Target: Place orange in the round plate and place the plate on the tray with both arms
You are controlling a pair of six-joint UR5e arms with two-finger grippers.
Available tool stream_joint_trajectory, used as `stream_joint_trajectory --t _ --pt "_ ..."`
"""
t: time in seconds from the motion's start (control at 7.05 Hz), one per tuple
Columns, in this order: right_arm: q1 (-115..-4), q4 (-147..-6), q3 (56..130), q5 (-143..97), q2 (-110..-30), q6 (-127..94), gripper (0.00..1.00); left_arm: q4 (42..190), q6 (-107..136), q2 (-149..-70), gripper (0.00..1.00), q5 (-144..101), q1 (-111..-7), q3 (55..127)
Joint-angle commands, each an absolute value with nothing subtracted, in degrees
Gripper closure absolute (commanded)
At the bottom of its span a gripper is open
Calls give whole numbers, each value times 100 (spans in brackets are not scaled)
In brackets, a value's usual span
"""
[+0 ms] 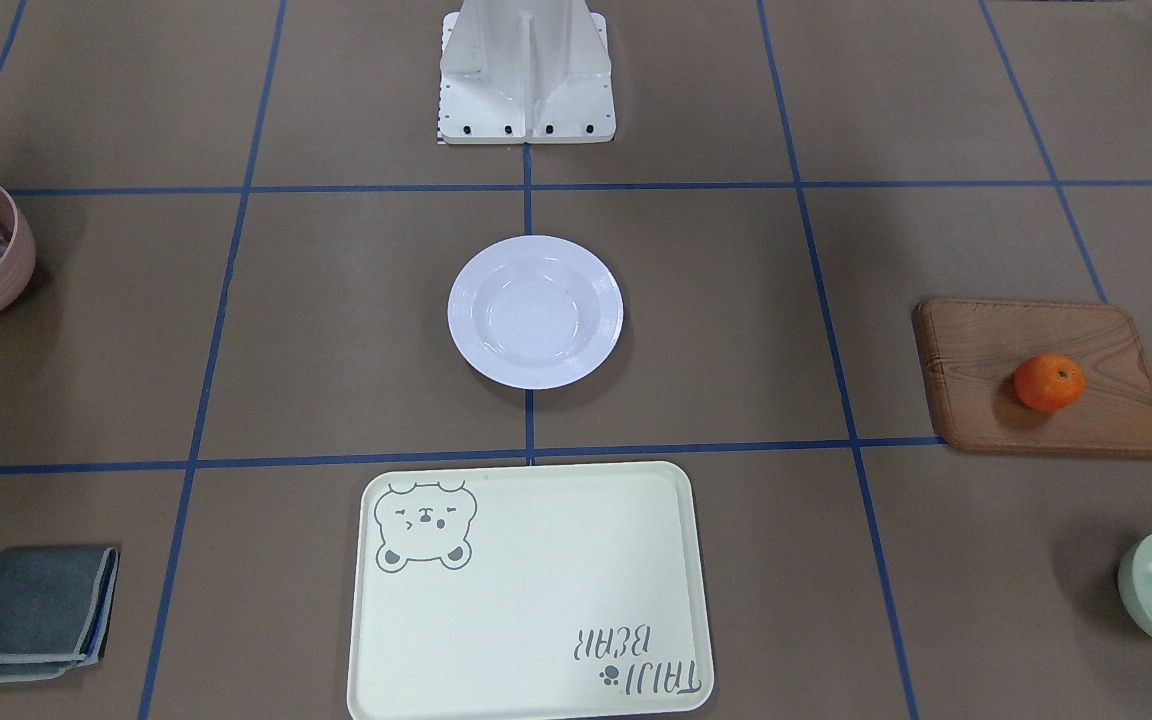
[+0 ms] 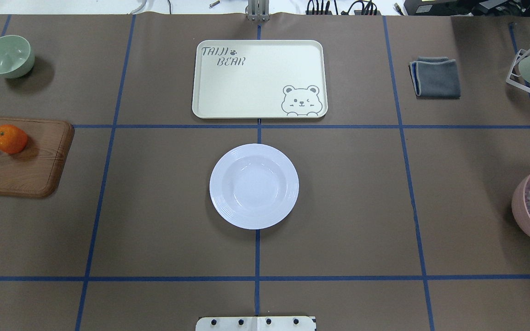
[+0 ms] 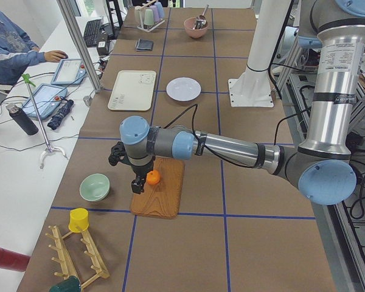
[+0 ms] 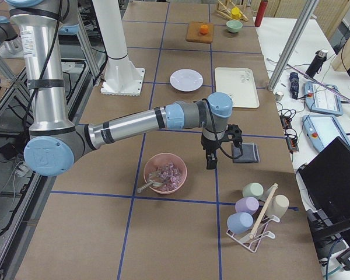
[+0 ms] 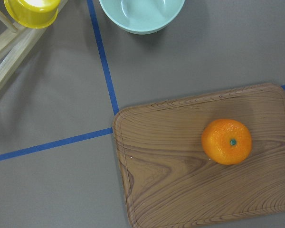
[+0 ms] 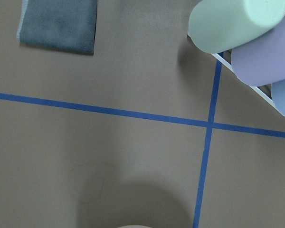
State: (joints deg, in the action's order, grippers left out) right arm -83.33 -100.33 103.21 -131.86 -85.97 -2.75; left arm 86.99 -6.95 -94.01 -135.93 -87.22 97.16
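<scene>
Open and empty — grip of left pincer and right pincer.

The bench is brown, ruled into squares by blue tape lines. The orange is bright orange with a tiny green stem dot, and the board shows brown wood grain. The plate is glossy white with fine ribs round its rim. The tray is pale cream, printed with a grey bear face and grey "TAIJI BEAR" lettering. One bowl is pale green, the other bowl pink. The cloth is dark grey with a lighter edge. The left arm and the right arm are silver-grey with light blue joint caps; the left tool and the right tool are black.
</scene>
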Motion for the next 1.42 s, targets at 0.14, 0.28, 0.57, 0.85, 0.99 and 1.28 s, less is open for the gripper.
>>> stream_joint_trajectory --t 0.14,0.28,0.57,0.85,0.99,1.28 --pt "-8420 -10028 10336 -13166 -8631 -272 0 8833 -703 -9290 2 -13596 -8692 9765" --pt "-8420 -10020 10327 -13166 -8622 -272 0 8842 -721 -9264 2 -13605 -8701 9860" --pt "-8420 -9976 10353 -13236 -8604 -272 0 8833 -695 -9229 2 -13605 -8684 9993" --pt "-8411 -9958 10520 -13289 -8648 -272 0 8842 -686 -9053 2 -13675 -8692 10142" --pt "-8402 -9949 10547 -13289 -8779 -194 0 8850 -503 -9070 2 -13667 -8666 10082" --pt "-8402 -9607 10582 -13272 -8833 -307 0 8842 -404 -9114 2 -13658 -8649 10090"
